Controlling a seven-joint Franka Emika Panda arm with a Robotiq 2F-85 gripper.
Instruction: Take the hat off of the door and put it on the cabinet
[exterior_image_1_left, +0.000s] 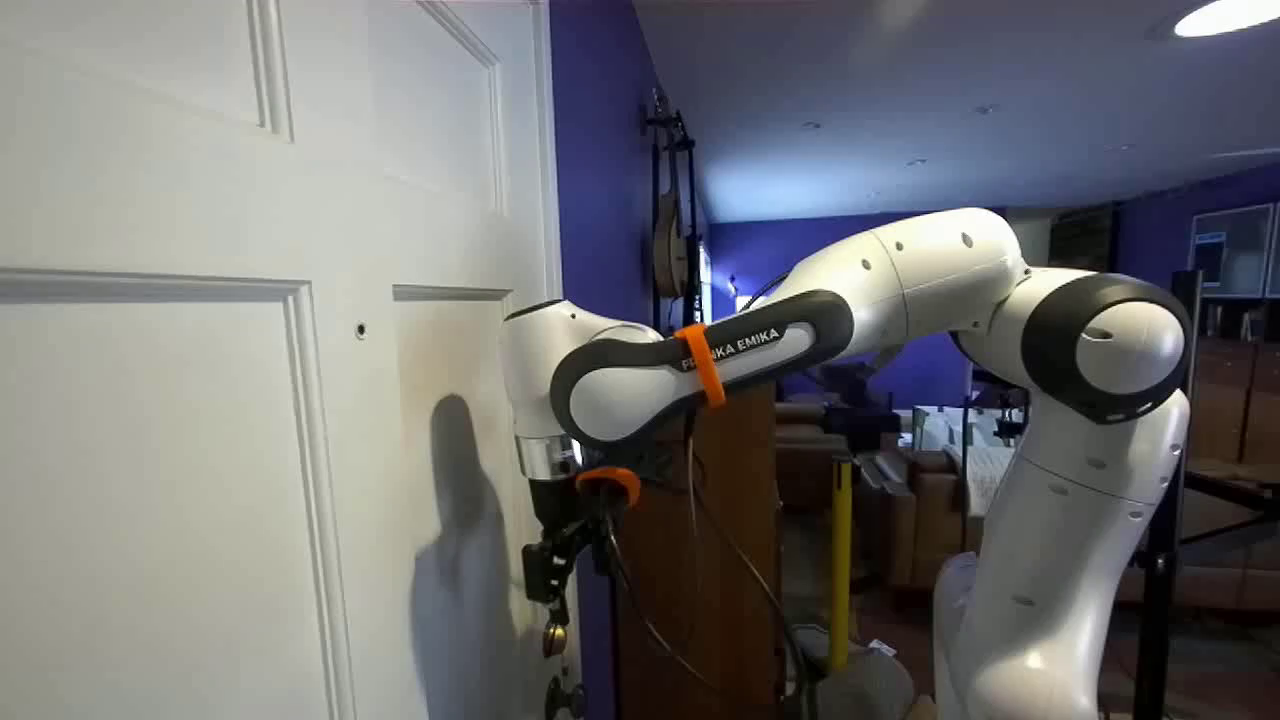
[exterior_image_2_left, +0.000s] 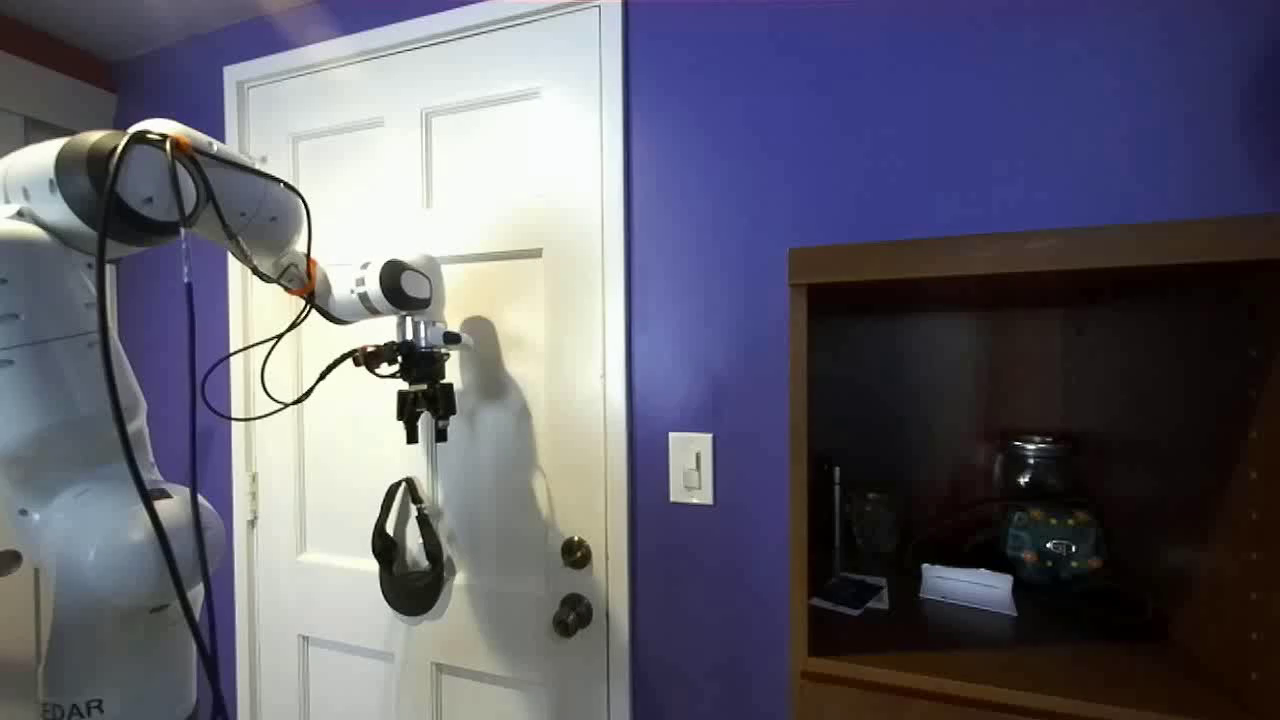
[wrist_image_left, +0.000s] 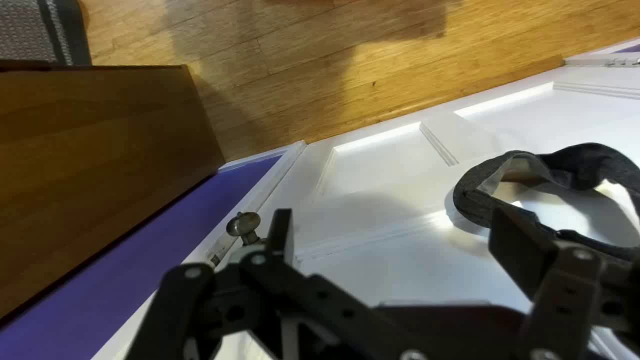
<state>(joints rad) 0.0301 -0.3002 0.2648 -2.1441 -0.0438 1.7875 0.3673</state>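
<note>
- So, in an exterior view the arm (exterior_image_1_left: 930, 265) stretches across to the white door (exterior_image_1_left: 190, 480), and its hand (exterior_image_1_left: 555, 608) points down close to it; from this angle I can't tell how wide the jaws stand.
- Cables (exterior_image_1_left: 650, 631) dangle under the wrist, crossing in front of the brown cabinet (exterior_image_1_left: 745, 480), with a yellow post (exterior_image_1_left: 841, 560) upright to its right and a guitar (exterior_image_1_left: 671, 250) up on the purple wall (exterior_image_1_left: 605, 150).
- And in an exterior view there's the hat (exterior_image_2_left: 412, 592), dark and looped, hanging against the door, just below the hand and apart from it; the fingers (exterior_image_2_left: 411, 430) are spread, with nothing in their grasp.
- Two round knobs (exterior_image_2_left: 573, 615) sit low near the door's edge, then a light switch (exterior_image_2_left: 691, 468) on the stretch of wall before the cabinet, which holds a jar (exterior_image_2_left: 1035, 465), a flower-patterned item (exterior_image_2_left: 1055, 545) and a white tent-shaped piece (exterior_image_2_left: 968, 588).
- Over to the wrist view: fingers wide apart, empty; one covers part of the hat's band, the other shows beside a knob, the cabinet's side fills the left, and wooden floor (wrist_image_left: 285, 90) runs along the top with a corner of rug (wrist_image_left: 22, 32).
</note>
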